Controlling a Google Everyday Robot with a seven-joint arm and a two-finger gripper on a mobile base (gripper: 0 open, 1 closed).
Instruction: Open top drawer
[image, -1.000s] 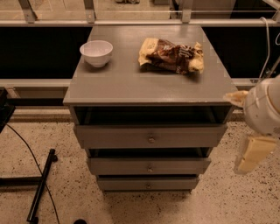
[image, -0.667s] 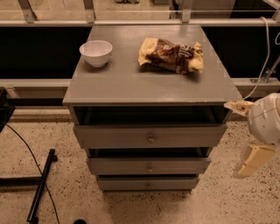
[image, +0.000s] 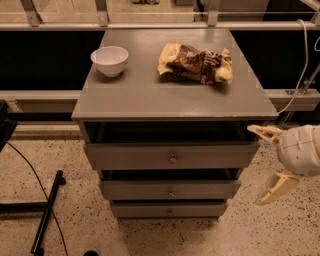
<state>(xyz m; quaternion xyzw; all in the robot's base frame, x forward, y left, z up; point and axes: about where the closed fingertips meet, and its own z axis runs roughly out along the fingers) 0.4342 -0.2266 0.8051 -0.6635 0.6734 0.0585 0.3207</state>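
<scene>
Hovering spread wide, the hand (image: 261, 164) sits just right of the part-open top drawer (image: 170, 156), interior shadowed.

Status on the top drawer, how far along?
Done: top drawer seems slightly out, with a dark gap above its front. In hand: nothing; the end effector hangs open beside the cabinet, off the knob. Left: grasp the knob, pull fully out.
</scene>
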